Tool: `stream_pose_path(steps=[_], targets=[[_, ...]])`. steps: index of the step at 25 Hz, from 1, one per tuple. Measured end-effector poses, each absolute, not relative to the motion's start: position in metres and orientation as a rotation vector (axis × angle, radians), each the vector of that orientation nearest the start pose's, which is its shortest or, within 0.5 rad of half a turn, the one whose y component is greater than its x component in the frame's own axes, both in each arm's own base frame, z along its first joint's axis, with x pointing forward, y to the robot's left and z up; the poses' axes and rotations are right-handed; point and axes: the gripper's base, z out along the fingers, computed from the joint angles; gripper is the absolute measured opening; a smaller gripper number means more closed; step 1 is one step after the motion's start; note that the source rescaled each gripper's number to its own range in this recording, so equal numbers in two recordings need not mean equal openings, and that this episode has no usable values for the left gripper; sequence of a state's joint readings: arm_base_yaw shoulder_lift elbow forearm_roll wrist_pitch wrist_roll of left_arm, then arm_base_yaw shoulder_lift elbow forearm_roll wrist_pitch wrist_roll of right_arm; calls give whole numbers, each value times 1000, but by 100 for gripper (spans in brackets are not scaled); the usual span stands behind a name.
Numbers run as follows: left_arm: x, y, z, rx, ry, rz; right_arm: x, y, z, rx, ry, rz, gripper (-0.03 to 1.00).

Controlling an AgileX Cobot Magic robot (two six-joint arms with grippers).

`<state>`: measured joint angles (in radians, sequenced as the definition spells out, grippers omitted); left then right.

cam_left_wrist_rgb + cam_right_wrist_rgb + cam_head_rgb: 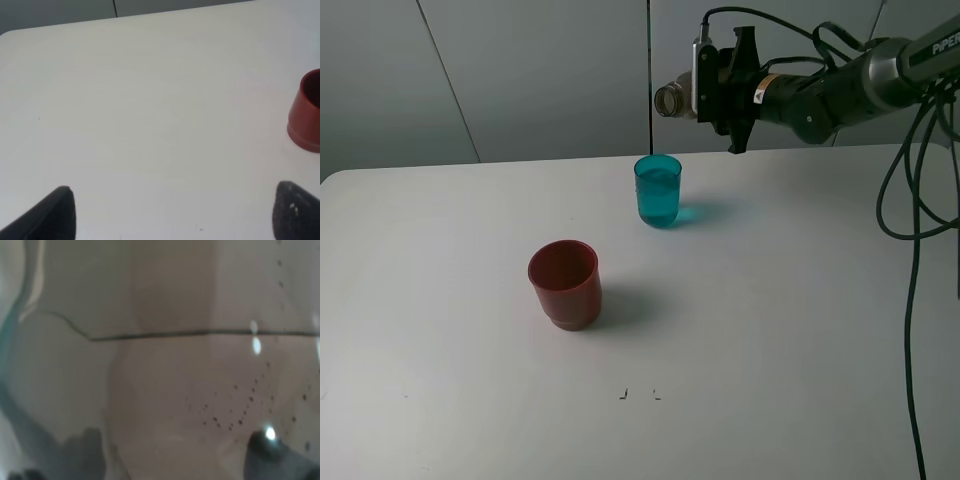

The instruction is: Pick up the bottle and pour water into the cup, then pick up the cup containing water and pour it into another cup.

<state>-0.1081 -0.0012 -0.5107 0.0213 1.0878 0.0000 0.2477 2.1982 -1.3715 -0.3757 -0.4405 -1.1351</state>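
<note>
My right gripper (pixel 734 92) is shut on the smoky grey-brown bottle (pixel 673 100) and holds it lying sideways in the air, with its open neck pointing left, just above the teal cup (pixel 658 190). The teal cup stands upright at the back middle of the table and has water in it. In the right wrist view the bottle's wall (pixel 170 370) fills the picture. The red cup (pixel 565 283) stands upright nearer the front left and also shows in the left wrist view (pixel 306 115). My left gripper (pixel 175 215) is open and empty above bare table, left of the red cup.
The white table (pixel 440 330) ends at a back edge just behind the teal cup, with a grey wall (pixel 520 70) behind. Black cables (pixel 917 230) hang down at the right side. Small dark marks (pixel 624 393) lie near the front middle.
</note>
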Motion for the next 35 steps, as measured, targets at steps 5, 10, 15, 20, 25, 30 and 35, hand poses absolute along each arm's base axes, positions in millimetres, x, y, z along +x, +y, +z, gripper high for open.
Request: stream_pose_path(steps=[5, 10, 15, 20, 25, 30, 35], targets=[[-7, 3, 278, 110, 2057, -41, 463, 130, 142, -1462, 1364, -557, 0], [-7, 3, 278, 110, 2057, -41, 461, 128, 139, -1216, 1611, -343, 0], [-7, 3, 278, 110, 2057, -41, 457, 117, 143, -944, 1775, -165, 0], [-7, 3, 278, 110, 2057, -41, 444, 96, 135, -679, 1902, -6, 0], [-7, 3, 278, 110, 2057, -41, 427, 76, 124, -471, 1935, 128, 0], [-7, 3, 278, 110, 2057, -41, 411, 62, 117, -333, 1862, 242, 0], [-7, 3, 278, 110, 2057, -41, 401, 50, 110, -295, 1881, 263, 0]])
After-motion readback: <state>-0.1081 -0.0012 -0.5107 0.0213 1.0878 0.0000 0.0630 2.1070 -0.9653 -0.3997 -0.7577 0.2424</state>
